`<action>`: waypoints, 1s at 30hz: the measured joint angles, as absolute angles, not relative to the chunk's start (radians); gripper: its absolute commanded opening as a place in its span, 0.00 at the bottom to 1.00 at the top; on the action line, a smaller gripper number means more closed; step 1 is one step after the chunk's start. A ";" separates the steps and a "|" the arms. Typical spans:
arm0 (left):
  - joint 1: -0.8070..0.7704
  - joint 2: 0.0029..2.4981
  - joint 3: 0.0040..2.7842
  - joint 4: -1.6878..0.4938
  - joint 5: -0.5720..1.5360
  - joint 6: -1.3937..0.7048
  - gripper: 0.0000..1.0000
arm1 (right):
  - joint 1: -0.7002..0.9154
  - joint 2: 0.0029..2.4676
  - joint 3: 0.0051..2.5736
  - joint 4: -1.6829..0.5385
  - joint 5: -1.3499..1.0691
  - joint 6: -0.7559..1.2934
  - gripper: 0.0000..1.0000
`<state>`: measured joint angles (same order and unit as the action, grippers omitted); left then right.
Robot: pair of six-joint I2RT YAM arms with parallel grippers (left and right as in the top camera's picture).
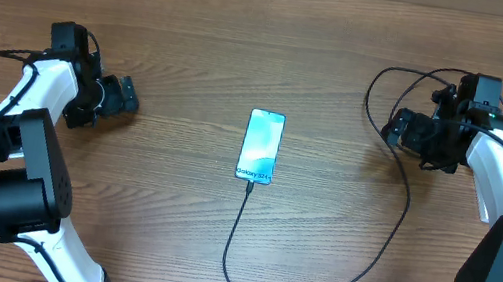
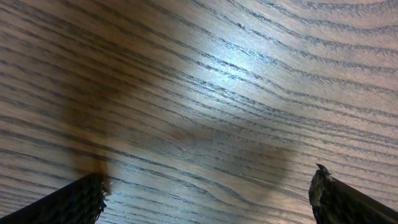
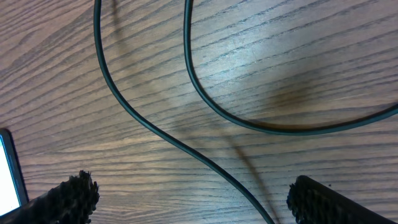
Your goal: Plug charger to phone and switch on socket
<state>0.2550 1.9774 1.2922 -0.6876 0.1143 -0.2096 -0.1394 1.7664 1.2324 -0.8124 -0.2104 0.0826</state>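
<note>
- Phone: lies flat and screen up at the middle of the wooden table, between the two arms and well apart from both; shows a light blue screen with small dark lettering at its near end.
- Charger cable: thin and black; touches the near short edge of the handset with its connector tip; too small in the overhead view to tell whether seated in the port.
- Runs from that tip toward the near table edge, sweeps right in one wide curve, climbs the right side and curls into a loop at the far right, partly hidden by the arm there.
- Left gripper: sits low over the left of the table, aimed toward the middle; jaws spread wide with nothing between them; shows in its wrist view only bare wood grain and a soft shadow between the dark left fingertips.
- Right gripper: sits over the loop at the right side, likewise aimed toward the middle; jaws fully apart, gripping nothing.
- Shows in its wrist view two strands of cable on the wood: one curving off to the view's right, the other slanting down between the right fingertips, touching neither.
- Catches a corner of the bright screen at the left edge of that same view.
</note>
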 measured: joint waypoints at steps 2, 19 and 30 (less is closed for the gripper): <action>0.255 1.977 1.292 -0.688 0.114 -0.210 0.99 | -0.139 1.766 1.232 -0.812 -0.210 0.082 1.00; 0.255 1.975 1.291 -0.688 0.115 -0.210 1.00 | -0.139 1.766 1.232 -0.812 -0.210 0.082 1.00; 0.255 1.676 1.263 -0.694 0.107 -0.210 1.00 | -0.139 1.766 1.232 -0.812 -0.210 0.083 1.00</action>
<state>0.2546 1.6760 1.2629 -0.6945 0.1074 -0.2096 -0.1394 1.7664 1.2324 -0.8124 -0.2104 0.0830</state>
